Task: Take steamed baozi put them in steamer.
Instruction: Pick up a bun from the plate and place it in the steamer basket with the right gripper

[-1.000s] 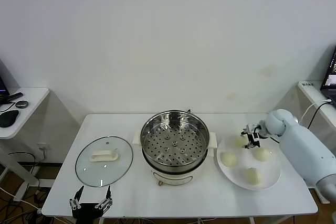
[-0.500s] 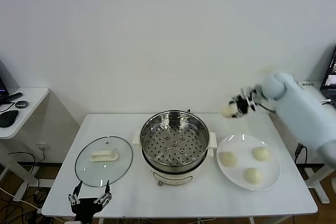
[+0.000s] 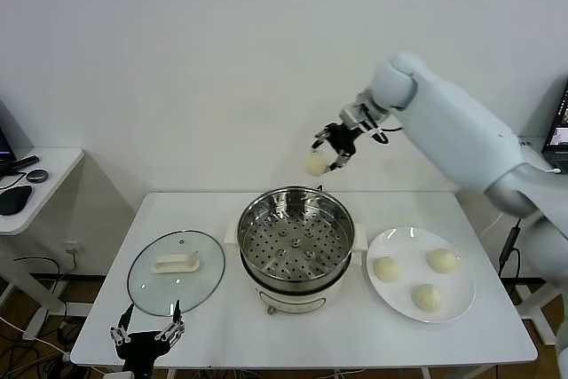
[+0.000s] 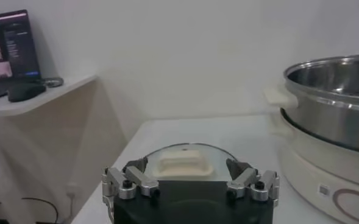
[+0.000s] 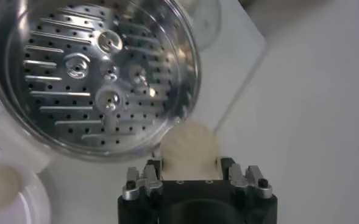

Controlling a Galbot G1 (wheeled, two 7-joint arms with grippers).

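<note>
My right gripper (image 3: 330, 152) is shut on a pale baozi (image 3: 315, 163) and holds it in the air just behind the far rim of the steel steamer (image 3: 296, 241). In the right wrist view the baozi (image 5: 189, 150) sits between the fingers, with the perforated steamer tray (image 5: 88, 76) below and beside it. Three more baozi (image 3: 387, 268) lie on the white plate (image 3: 461, 301) right of the steamer. My left gripper (image 3: 147, 336) is open and empty at the table's front left edge, also seen in its own wrist view (image 4: 190, 181).
A glass lid (image 3: 176, 271) with a white handle lies flat on the table left of the steamer, just beyond my left gripper. A side table (image 3: 35, 184) with a mouse stands at the far left. The wall is close behind the table.
My right gripper lifted a baozi off the plate and carried it up and to the left, to above the steamer's far rim. The plate went from four buns to three.
</note>
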